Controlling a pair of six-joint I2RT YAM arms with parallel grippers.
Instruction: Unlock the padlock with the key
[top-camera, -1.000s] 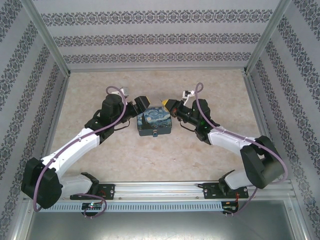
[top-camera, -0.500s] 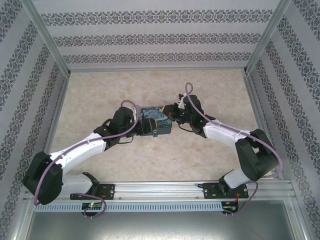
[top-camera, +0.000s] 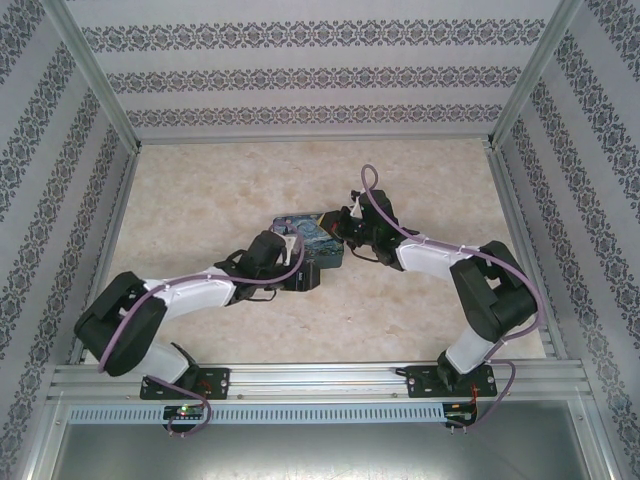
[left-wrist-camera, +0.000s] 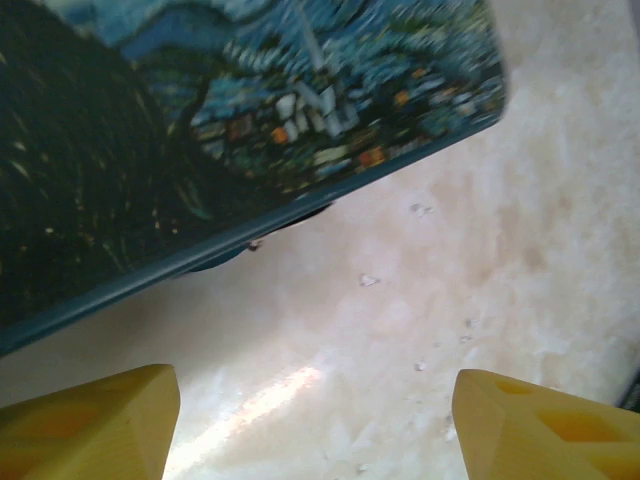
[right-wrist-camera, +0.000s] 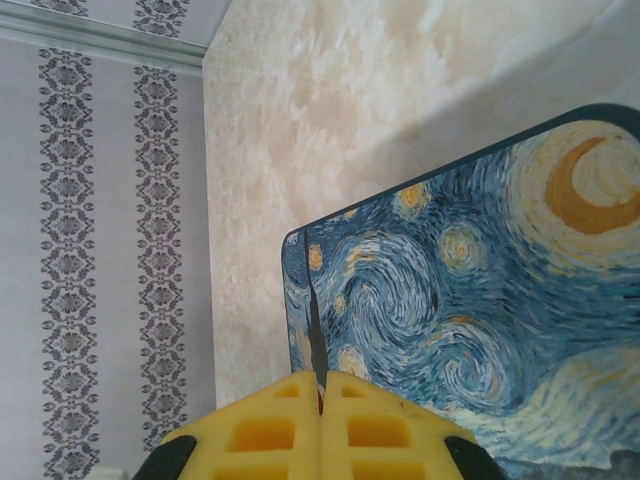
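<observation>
Right gripper (right-wrist-camera: 321, 388) clenched on key (right-wrist-camera: 314, 330) above tin (right-wrist-camera: 450, 330). Left gripper (left-wrist-camera: 315, 400) spread, empty, at tin front. Step: approach to padlock. Next: steady padlock, line key to keyhole.

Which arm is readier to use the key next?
Right. The right tool is shut on a thin sliver, seemingly the key, over the tin. The left tool is open, holding nothing.
</observation>
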